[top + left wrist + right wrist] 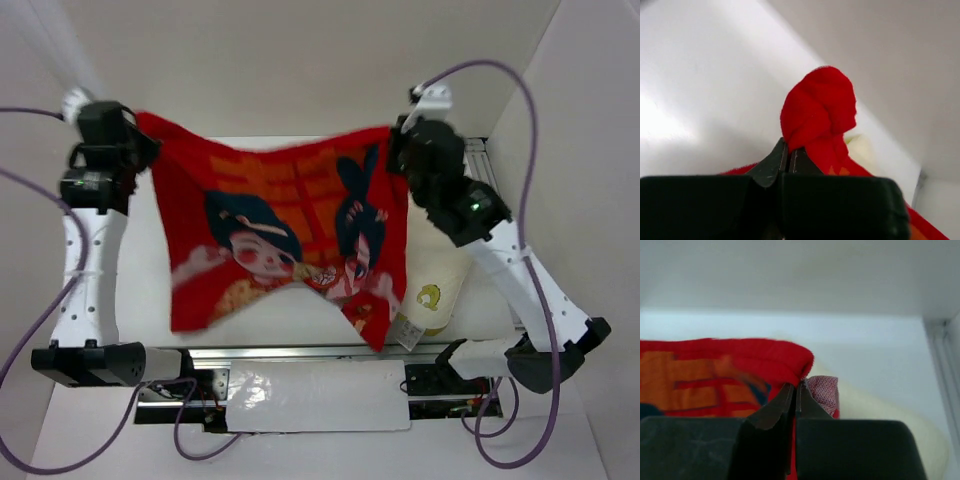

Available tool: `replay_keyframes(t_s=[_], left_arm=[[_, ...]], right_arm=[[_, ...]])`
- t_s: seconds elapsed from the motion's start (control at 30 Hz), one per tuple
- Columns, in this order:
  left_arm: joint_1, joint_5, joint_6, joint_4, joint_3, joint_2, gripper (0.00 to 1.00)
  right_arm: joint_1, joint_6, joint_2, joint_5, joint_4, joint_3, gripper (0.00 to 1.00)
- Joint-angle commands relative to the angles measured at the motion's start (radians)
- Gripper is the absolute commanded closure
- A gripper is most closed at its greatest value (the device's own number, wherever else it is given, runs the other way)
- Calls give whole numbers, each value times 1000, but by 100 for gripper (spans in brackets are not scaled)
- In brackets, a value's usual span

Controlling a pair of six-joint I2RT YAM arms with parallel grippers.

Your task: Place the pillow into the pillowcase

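Note:
The red pillowcase [285, 235] with two cartoon children hangs spread in the air between both arms. My left gripper [140, 135] is shut on its upper left corner, which bunches up above the tips in the left wrist view [817, 112]. My right gripper [397, 140] is shut on its upper right edge, seen in the right wrist view [740, 365]. The cream pillow [438, 285] lies on the table at the right, mostly behind the hanging case, with its yellow emblem and white tag showing. It also shows pale in the right wrist view [890, 415].
White walls close in on the back and both sides. A metal rail [300, 352] runs along the near edge between the arm bases, with a white bag [320, 395] below it. Purple cables loop off both arms.

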State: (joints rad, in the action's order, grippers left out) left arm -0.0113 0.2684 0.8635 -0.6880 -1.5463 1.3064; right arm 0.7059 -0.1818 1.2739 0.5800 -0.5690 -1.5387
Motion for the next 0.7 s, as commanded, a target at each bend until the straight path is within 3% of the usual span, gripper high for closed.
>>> replay_keyframes(t_s=[0.0,0.1,0.13,0.17,0.2,0.27,0.33,0.37,0.4,0.47,0.53,0.67], left_arm=[[127,91,-118,-53,-336,26,100],[246,112,-202,-44,-674,203,100],[314,25,-245,-13,-755,256,100],[348,-13,-236,-13,-922,363,100],[382,-59,-227,-1,-999,413,100],[493,-247,-146,89,-1058,459,100],[621,-375,-40,227,-947,409,100],[667,-531,71,390,-851,389,100],[707,-599,115,424,-850,389,100],[773,-728,123,449,-896,416,100],[783,-729,88,423,-876,407,100],[783,-721,-42,515,-469,170,100]], right_arm=[[-104,194,25,-133,207,-244,100],[-181,335,171,-191,303,-415,100],[-203,381,285,-178,329,-481,100],[-250,392,357,-168,340,-576,100],[-275,392,431,-167,356,-803,100],[-308,403,665,-140,379,-1071,100],[-330,433,740,-109,562,-1211,100],[-330,456,720,-109,639,-1165,100],[-353,447,690,-147,750,-1024,100],[-385,359,594,-239,749,-898,100],[-428,305,533,-350,703,-683,100],[-437,272,279,-460,783,-177,100]])
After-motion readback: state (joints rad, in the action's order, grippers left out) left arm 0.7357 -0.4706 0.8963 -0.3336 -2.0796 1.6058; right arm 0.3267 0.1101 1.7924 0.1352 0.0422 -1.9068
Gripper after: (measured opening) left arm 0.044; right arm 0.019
